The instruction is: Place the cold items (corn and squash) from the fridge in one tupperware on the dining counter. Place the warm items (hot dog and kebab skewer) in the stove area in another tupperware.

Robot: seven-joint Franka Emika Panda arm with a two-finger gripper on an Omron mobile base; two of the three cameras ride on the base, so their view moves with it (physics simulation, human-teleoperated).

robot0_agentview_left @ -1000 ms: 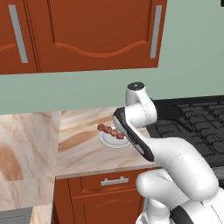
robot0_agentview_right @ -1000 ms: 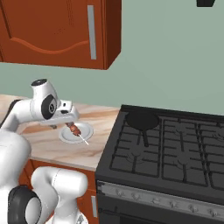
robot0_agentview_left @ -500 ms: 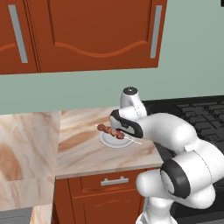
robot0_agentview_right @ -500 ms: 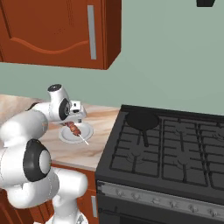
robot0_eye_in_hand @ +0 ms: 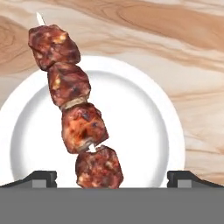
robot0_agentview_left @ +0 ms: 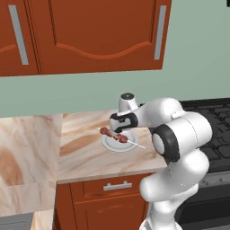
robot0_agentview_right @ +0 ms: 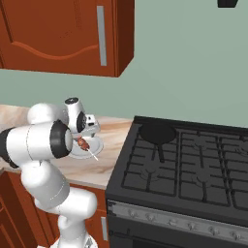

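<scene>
Treat the warm-item step as barely begun: the kebab skewer [robot0_eye_in_hand: 74, 109] lies on its white plate [robot0_eye_in_hand: 144, 131] on the counter [robot0_agentview_left: 85, 152], not yet lifted, and no tupperware is in sight. As far as you can see here, every placement remains to be done.

Check the gripper [robot0_eye_in_hand: 111, 177]: its jaws stand fully apart, empty, with one fingertip on each side of the skewer's near end. The meat chunks run directly ahead of the gripper, between the fingertips and away from them. You cannot confirm contact; the fingers appear just clear of the meat. The stove [robot0_agentview_right: 193, 164] lies beside the gripper, well apart.
</scene>
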